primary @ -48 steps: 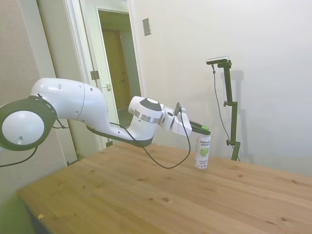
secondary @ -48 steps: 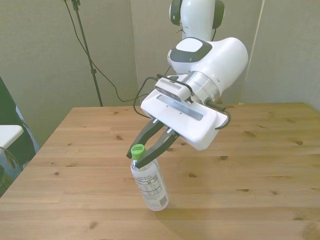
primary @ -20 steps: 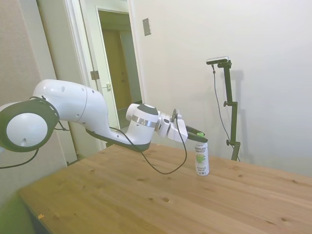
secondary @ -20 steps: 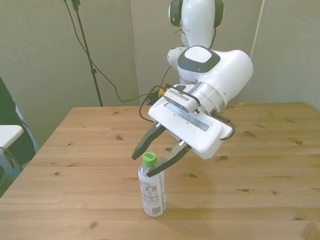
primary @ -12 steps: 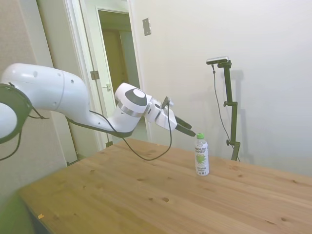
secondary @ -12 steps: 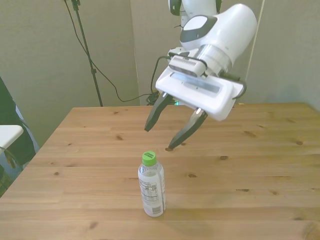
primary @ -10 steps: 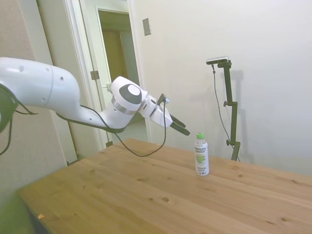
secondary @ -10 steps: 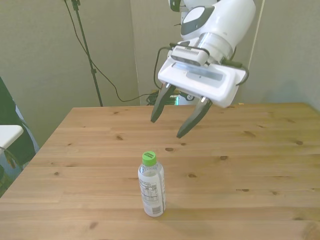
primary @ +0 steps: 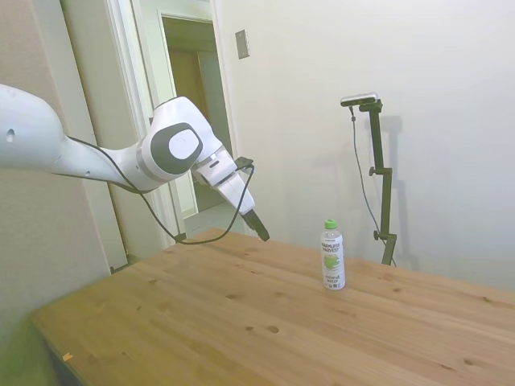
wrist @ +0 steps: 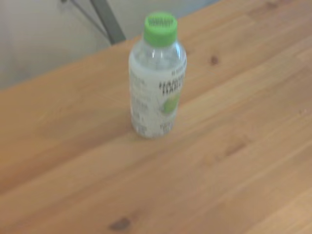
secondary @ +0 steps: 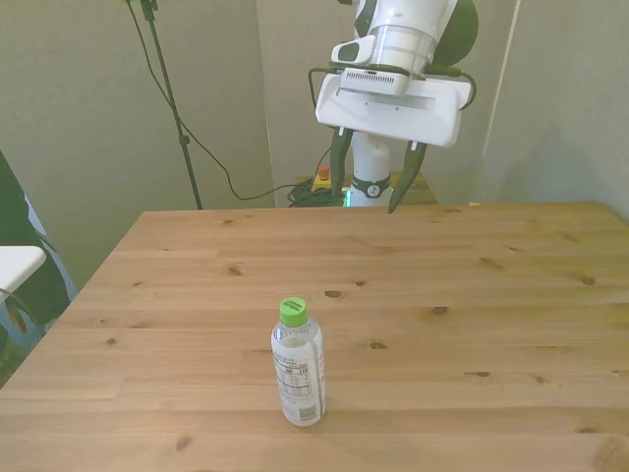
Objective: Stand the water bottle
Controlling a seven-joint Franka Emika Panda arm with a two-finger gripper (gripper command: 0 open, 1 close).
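The water bottle [secondary: 298, 369] stands upright on the wooden table [secondary: 472, 315], a slim clear bottle with a green cap and a white label. In the side view the water bottle [primary: 333, 256] rises near the table's far side. The wrist view shows the water bottle [wrist: 157, 78] alone and upright, a little blurred. My gripper [secondary: 373, 187] hangs open and empty above the table's far edge, well away from the bottle. In the side view the gripper [primary: 261, 232] is to the left of the bottle, pointing down.
A doorway [primary: 193, 121] opens behind the arm in the side view. A thin dark stand with a cable [secondary: 172, 108] rises behind the table at the front view's left. A white object [secondary: 15, 265] pokes in at the left edge.
The gripper let go of the bottle's cap and opened, then drew back and up toward the table's far edge. The bottle went from tilted to upright and stays put.
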